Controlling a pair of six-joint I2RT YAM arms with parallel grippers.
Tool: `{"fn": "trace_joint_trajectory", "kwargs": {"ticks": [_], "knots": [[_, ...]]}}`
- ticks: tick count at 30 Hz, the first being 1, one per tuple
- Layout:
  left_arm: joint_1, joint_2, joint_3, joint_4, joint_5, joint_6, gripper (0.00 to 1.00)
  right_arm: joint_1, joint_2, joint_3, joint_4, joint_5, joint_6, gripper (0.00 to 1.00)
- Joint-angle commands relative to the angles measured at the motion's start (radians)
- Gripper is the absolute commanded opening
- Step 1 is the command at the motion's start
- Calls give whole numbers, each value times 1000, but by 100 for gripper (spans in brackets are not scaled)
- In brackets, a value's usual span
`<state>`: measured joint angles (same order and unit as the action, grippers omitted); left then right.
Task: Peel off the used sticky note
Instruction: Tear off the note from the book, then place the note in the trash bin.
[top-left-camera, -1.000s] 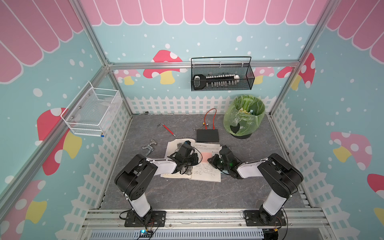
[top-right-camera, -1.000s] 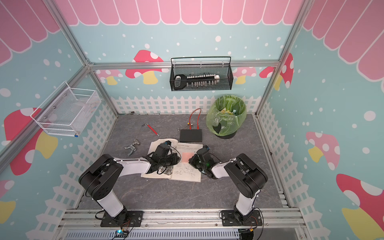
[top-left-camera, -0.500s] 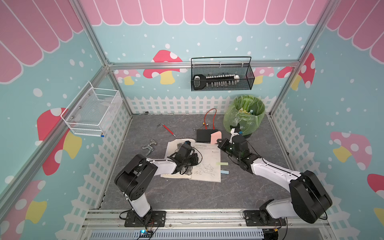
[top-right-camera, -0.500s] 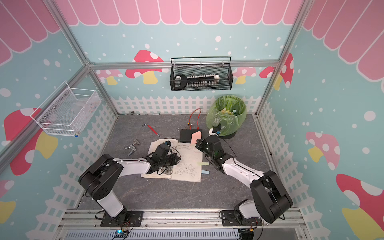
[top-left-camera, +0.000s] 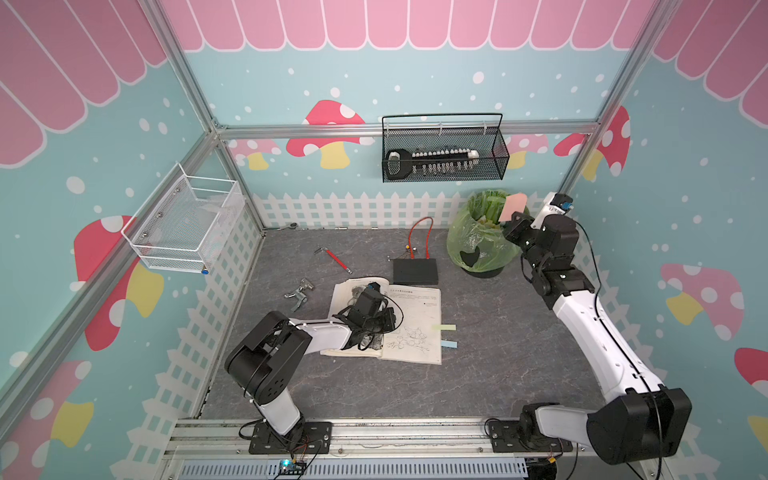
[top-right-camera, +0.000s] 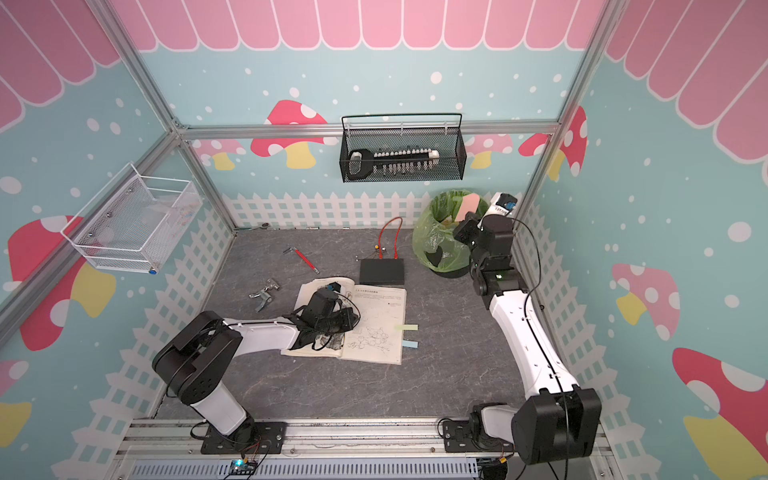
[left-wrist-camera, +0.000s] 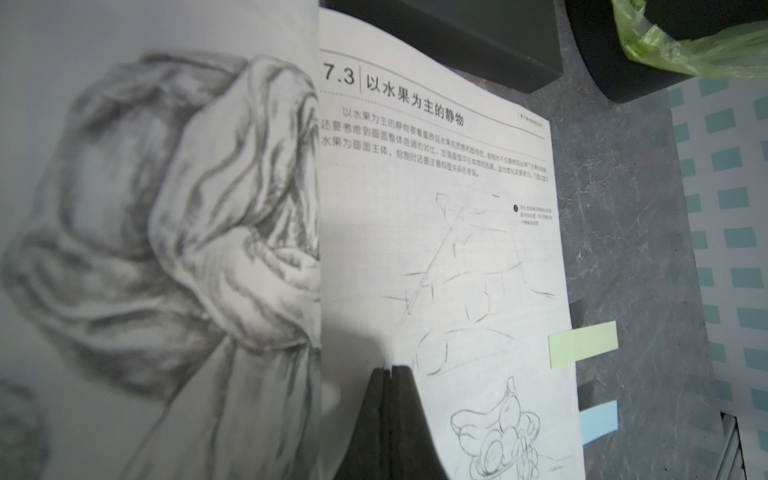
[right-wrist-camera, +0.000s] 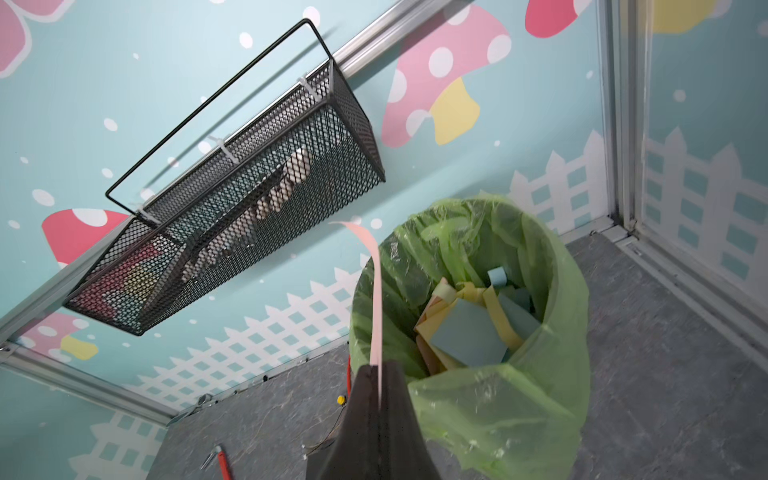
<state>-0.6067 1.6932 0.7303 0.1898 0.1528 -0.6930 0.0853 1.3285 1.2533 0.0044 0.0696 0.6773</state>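
A thin, curled pink sticky note (right-wrist-camera: 376, 299) is pinched edge-on by the right gripper (right-wrist-camera: 379, 369) beside the crinkly green-bagged bin (right-wrist-camera: 575, 299) at one o'clock. The clenched left gripper (left-wrist-camera: 390, 368) is pressed onto the matte book (left-wrist-camera: 478, 257), its body cut off.

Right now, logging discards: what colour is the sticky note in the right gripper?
Pink; the sticky note shows best in a top view.

One open book (top-left-camera: 419, 307), one bin (top-left-camera: 482, 249). Three sticky notes outside the bin: pink note (top-left-camera: 513, 205), green note (top-left-camera: 444, 327), blue note (top-left-camera: 449, 344). Two wall baskets: black basket (top-left-camera: 492, 166), white basket (top-left-camera: 183, 232).
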Motion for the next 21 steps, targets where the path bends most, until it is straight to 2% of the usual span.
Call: {"fn": "trace_joint_trajectory", "kwargs": {"ticks": [1, 5, 9, 13, 18, 21], "knots": [[-12, -22, -28, -68, -4, -16, 0, -28, 125, 81, -71, -81, -73, 0], [-13, -45, -35, -75, -17, -16, 0, -48, 258, 186, -87, -142, -68, 3], [-13, -64, -38, -82, -29, -14, 0, -56, 338, 270, -92, -171, -88, 38], [-12, -72, -40, -92, -38, -10, 0, -56, 357, 330, -104, -178, -110, 54], [-12, -70, -40, -92, -41, -12, 0, -56, 333, 349, -122, -197, -125, 56], [-12, -69, -40, -92, -41, -14, 0, -54, 273, 307, -118, -238, -125, 57]]}}
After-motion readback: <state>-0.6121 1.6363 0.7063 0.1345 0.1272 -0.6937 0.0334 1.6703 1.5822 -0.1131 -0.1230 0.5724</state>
